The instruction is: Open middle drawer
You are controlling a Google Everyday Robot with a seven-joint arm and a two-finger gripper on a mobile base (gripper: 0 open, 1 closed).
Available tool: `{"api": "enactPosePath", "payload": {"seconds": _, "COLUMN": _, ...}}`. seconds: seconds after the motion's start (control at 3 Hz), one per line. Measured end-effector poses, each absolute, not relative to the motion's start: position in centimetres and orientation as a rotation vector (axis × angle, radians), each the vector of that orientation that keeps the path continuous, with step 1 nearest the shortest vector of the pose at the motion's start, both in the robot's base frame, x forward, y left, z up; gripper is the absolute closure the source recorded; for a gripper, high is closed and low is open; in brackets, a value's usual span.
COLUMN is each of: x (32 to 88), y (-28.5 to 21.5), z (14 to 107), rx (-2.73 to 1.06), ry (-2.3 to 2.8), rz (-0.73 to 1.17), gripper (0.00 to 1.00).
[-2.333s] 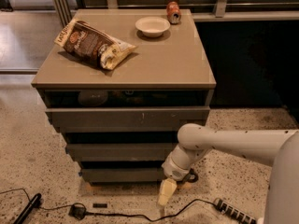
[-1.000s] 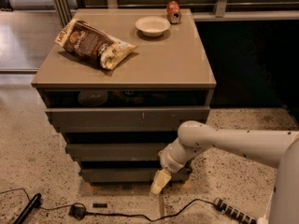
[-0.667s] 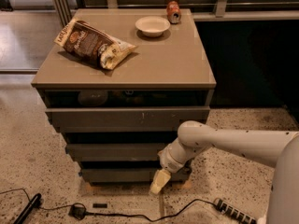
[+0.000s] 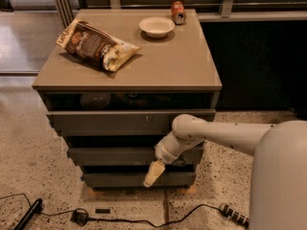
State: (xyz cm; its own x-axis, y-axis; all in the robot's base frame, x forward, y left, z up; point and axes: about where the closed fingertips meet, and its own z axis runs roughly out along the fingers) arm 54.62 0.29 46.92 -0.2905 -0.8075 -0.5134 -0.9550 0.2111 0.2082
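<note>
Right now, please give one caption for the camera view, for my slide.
Robot arm at the cabinet, gripper pointing down just below the middle drawer front.

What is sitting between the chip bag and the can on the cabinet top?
A white bowl, seen in the camera view. The gripper hangs low, just under the front of the middle drawer.

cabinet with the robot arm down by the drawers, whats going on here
A robot arm reaches down across the front of a three-drawer cabinet. Its tool hangs at the lower edge of the middle drawer, right of centre, just above the bottom drawer. The middle drawer does not look pulled out yet. A chip bag, a bowl and a can sit on top.
</note>
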Motion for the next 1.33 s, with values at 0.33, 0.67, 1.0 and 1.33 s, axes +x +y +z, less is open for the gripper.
{"api": "enactPosePath", "payload": {"seconds": 0.33, "x": 54.6, "y": 0.3, "z": 46.9, "rx": -1.659, "ry": 2.197, "rz": 0.714, "gripper": 0.0}}
{"api": "enactPosePath", "payload": {"seconds": 0.67, "x": 55.3, "y": 0.6, "z": 47.0, "rx": -1.609, "ry": 2.174, "rz": 0.679, "gripper": 0.0}}
{"api": "enactPosePath", "payload": {"seconds": 1.0, "x": 55.5, "y": 0.7, "z": 46.9, "rx": -1.604, "ry": 2.165, "rz": 0.675, "gripper": 0.0}}
{"api": "enactPosePath", "payload": {"seconds": 1.33, "x": 55.9, "y": 0.9, "z": 46.5, "rx": -1.586, "ry": 2.138, "rz": 0.661, "gripper": 0.0}}
